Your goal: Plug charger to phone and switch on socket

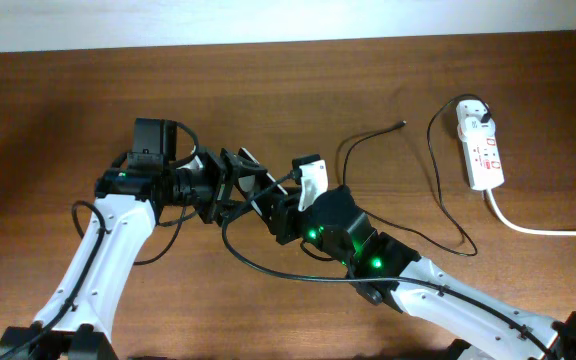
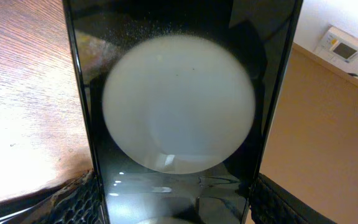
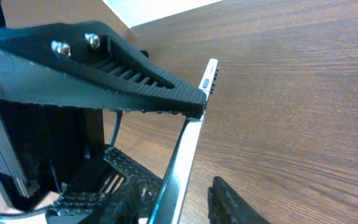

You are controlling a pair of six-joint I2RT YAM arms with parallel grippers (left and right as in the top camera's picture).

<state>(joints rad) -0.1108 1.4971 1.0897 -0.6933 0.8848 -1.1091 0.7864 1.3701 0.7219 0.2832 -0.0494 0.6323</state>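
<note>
My left gripper (image 1: 230, 185) is shut on the phone (image 1: 248, 168) and holds it above the table, left of centre. In the left wrist view the phone's glossy black face (image 2: 179, 106) fills the frame with a round white reflection, clamped between my fingers (image 2: 173, 199). My right gripper (image 1: 273, 205) is open around the phone's thin silver edge (image 3: 194, 137), with a gap to one finger (image 3: 179, 202). The charger, a thin black cable (image 1: 438, 190), lies at the right with its tip (image 1: 400, 125) free on the table. Its plug (image 1: 480, 115) sits in the white socket strip (image 1: 482, 155).
The strip's thick white cord (image 1: 538, 230) runs off to the right edge. The wooden table (image 1: 48, 120) reaches back to a pale wall. A black cable of my right arm (image 1: 268, 268) loops over the table below the grippers.
</note>
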